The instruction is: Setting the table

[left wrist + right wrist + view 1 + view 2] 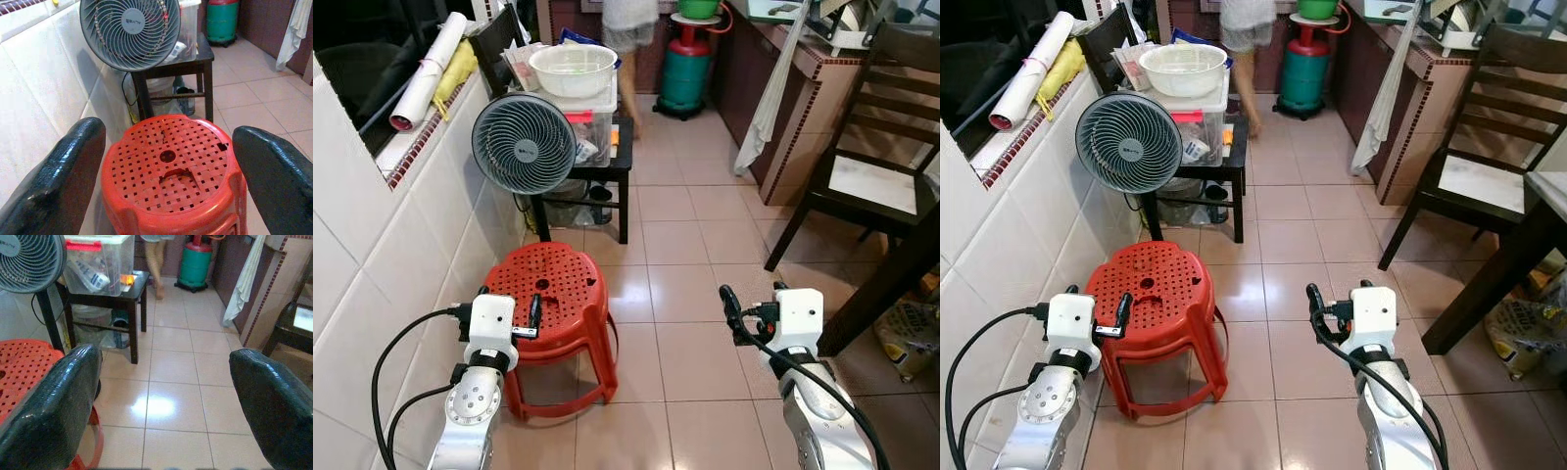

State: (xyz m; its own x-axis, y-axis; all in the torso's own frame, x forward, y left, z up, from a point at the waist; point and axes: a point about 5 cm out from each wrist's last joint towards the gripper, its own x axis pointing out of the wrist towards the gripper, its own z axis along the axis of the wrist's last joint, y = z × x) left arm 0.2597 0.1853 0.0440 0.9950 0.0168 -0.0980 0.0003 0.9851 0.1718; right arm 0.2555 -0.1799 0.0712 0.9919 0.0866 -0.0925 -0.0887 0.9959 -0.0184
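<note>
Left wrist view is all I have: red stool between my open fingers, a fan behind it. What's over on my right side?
Observer: A dark wooden chair stands to your right, beside a dark table leg.
Operator: Where's my other gripper?
Observer: The right gripper is held over bare floor tiles, fingers open and empty, level with the left gripper at the red stool.
Operator: Anything on top of that small table behind the fan?
Observer: Behind the fan, a white bowl sits on a clear lidded bin on the small black table.
Operator: Anyone around?
Observer: A person's legs show beyond it, near a green gas cylinder.
</note>
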